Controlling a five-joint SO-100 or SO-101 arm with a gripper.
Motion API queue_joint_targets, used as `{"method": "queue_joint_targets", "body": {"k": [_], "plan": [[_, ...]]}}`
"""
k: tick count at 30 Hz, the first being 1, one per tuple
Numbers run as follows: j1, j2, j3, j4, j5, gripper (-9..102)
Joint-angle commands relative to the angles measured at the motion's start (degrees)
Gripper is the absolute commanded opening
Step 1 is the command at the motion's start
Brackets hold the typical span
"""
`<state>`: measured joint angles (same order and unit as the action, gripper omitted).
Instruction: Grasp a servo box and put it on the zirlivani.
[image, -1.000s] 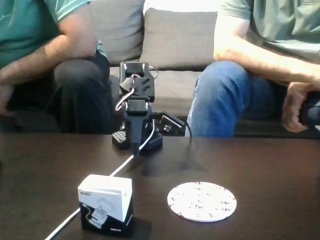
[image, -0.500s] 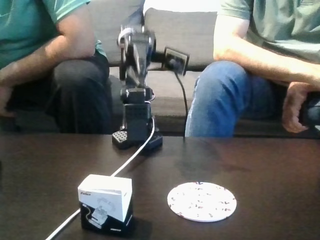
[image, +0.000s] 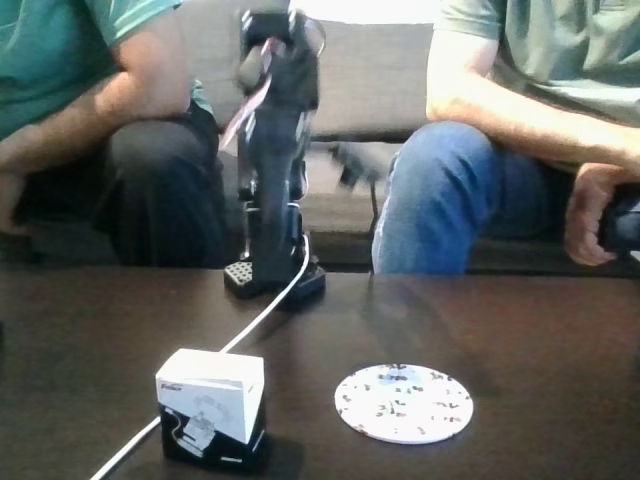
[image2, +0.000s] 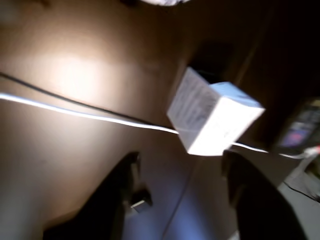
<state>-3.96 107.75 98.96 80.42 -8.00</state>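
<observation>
- Here, the small white-and-black cardboard servo box (image: 211, 408) sits just left of the flat round speckled white disc (image: 403, 402), apart from it.
- Probably light, stiff, crushable; take hold across opposite flat sides.
- The black gripper (image2: 182, 170) is spread apart, empty, short of the box.

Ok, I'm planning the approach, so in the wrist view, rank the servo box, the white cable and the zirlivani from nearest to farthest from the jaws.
1. Servo box: just ahead of the open jaws, right of centre.
2. White cable: crosses the table from the left and passes behind the box; too close to the box to rank apart.
3. Zirlivani: at the top edge, clearly farthest.
</observation>
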Motion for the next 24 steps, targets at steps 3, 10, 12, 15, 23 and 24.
{"method": "queue_joint_targets", "body": {"k": [3, 10, 12, 15, 23, 24], "plan": [[3.87, -7.82, -7.82, -0.35, -5.54, 21], [4.22, -5.19, -14.15, -0.26, 1.49, 20], [4.31, -3.25, -14.85, -0.35, 6.06, 20], [3.87, -0.44, -14.59, 0.35, 8.79, 21], [4.83, 2.29, -11.34, -0.44, 5.89, 21], [5.71, 2.29, -11.07, -0.88, 5.80, 21]]}}
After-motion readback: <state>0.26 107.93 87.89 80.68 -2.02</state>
